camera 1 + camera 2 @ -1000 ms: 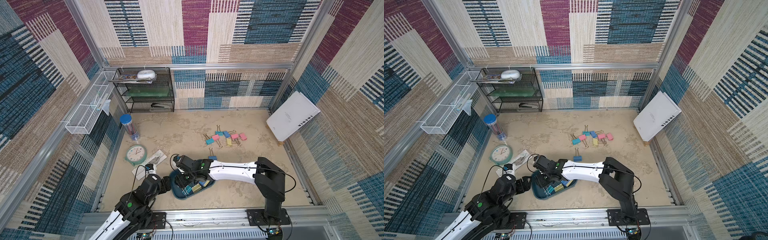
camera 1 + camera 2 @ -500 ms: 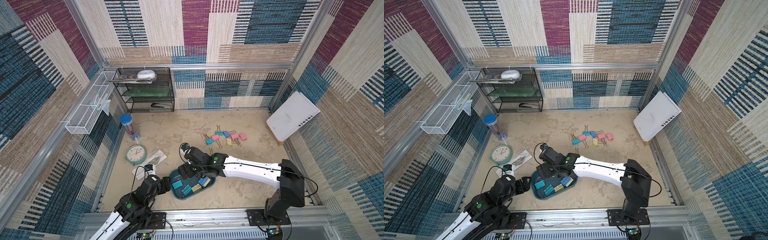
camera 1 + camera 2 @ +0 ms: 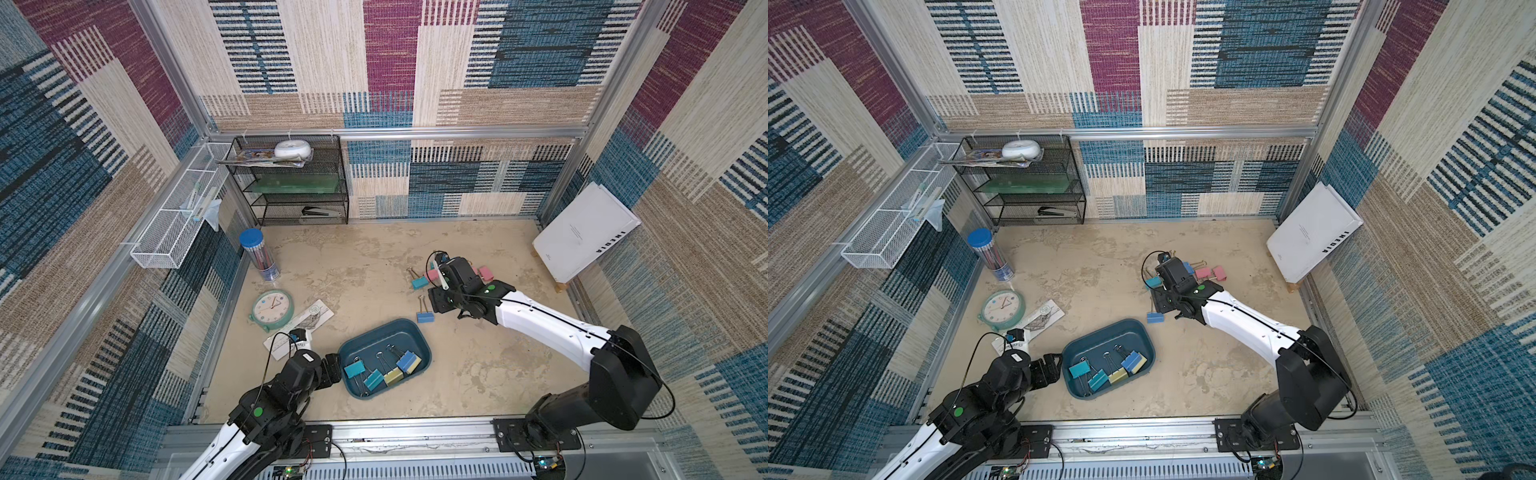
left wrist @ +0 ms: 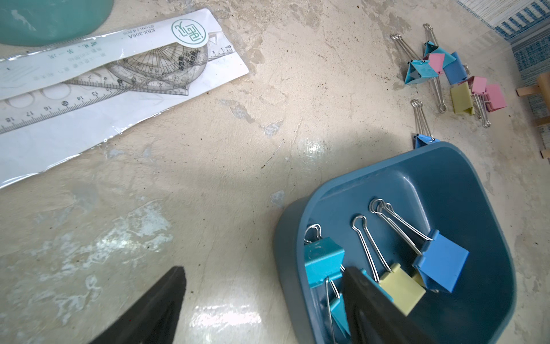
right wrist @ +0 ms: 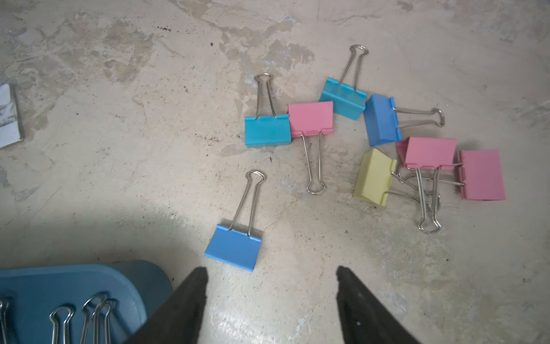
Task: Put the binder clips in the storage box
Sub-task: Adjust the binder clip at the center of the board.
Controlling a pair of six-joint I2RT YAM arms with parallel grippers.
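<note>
Hovering well above the table (image 3: 374, 257), the right gripper (image 5: 270, 270) shows its two black fingers spread apart, nothing between them. Right beyond the tips lies a lone blue clip (image 5: 233, 247), flat on the table, wire handles pointing to the far side. In both top views that clip sits just off the far right corner of the storage box (image 3: 384, 334), close, with a sliver of table between them.

Further out, far and right, is the main cluster of binder clips (image 5: 382, 119). Seven show in the right wrist view: two teal, three pink, one blue, one yellow. Several are touching, and the yellow and pink handles are tangled.

Over on the near left, the left gripper (image 4: 263, 269) is spread wide too, straddling the box's left wall. One finger is over bare table, the other over the stored clips (image 4: 443, 262), and it pinches nothing. Those are teal, yellow and blue, bunched at the box's near end.

Left of the box lie a packet of rulers (image 4: 89, 83) and a round green clock (image 3: 272, 306).
</note>
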